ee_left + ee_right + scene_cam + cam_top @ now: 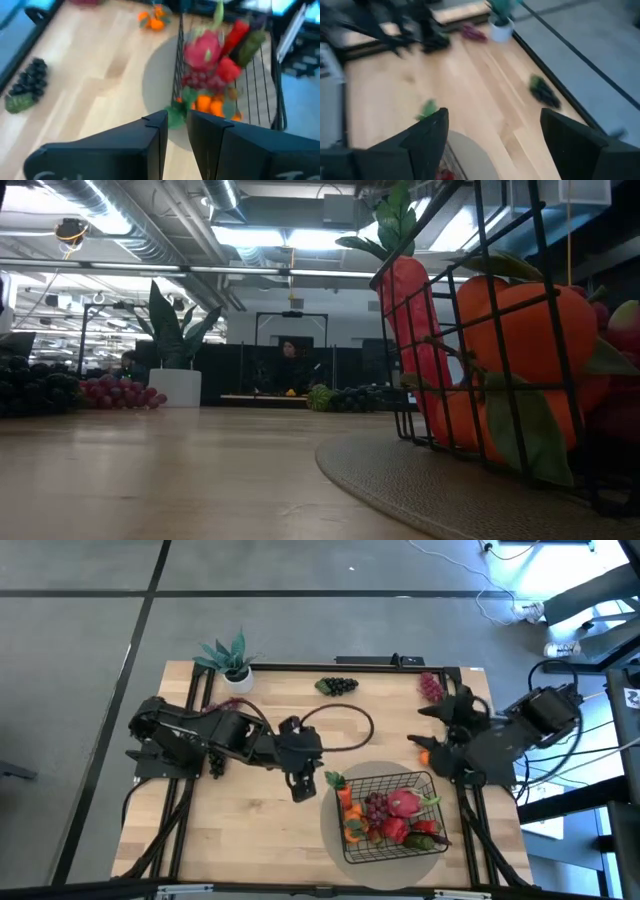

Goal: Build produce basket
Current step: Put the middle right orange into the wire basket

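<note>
High view: near edge of bench [250, 825], wire basket [388, 814] on grey mat [335, 835], w/ carrot, oranges, dragon fruit. Left gripper [301, 784] beside it, jaws nearly shut, empty. Right gripper [432, 740] jaws wide, empty, by loose oranges [424, 755]. Farther: dark grapes [338, 686]. Best: grab oranges gently, drop inside.

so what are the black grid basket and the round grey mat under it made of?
Black wire-grid basket: looks like thin metal wire, dark coated; open mesh you see through. Round grey mat: seems woven fibre or fabric, matte; textured weave shows in the low view.
</note>
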Action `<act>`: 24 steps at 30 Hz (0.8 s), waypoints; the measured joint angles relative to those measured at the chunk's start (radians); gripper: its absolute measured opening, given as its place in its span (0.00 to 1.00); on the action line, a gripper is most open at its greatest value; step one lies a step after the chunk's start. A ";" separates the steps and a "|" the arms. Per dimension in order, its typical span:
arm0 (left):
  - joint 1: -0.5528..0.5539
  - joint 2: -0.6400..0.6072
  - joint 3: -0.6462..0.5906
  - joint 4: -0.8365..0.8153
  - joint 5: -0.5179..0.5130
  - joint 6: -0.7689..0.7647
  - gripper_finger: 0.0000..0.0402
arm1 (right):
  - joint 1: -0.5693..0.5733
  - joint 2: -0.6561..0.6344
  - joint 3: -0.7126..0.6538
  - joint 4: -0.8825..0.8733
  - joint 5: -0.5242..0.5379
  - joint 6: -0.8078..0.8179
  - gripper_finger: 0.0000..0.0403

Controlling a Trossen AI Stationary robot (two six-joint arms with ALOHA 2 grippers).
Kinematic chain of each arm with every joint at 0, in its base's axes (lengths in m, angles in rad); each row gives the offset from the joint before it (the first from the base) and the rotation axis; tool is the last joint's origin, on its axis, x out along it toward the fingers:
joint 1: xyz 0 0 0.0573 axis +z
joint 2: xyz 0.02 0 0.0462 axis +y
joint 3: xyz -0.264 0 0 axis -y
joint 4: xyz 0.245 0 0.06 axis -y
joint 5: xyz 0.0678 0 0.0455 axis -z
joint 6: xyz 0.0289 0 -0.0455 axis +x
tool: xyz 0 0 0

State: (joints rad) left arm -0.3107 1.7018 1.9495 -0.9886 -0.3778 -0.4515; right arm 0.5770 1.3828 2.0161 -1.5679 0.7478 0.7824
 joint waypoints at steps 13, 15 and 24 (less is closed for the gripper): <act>0.148 -0.031 0.000 -0.029 -0.015 0.069 0.15 | -0.176 -0.330 -0.654 -0.003 -0.065 0.488 0.74; 0.181 -0.029 0.000 -0.030 -0.015 0.070 0.15 | -0.230 -0.376 -0.743 -0.003 -0.098 0.518 0.74; 0.309 -0.029 0.000 -0.033 -0.015 0.092 0.15 | -0.379 -0.484 -1.063 0.008 -0.446 0.629 0.74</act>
State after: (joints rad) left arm -0.0015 1.6730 1.9495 -1.0214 -0.3926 -0.3597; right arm 0.1978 0.8986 0.9532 -1.5603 0.3019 1.4110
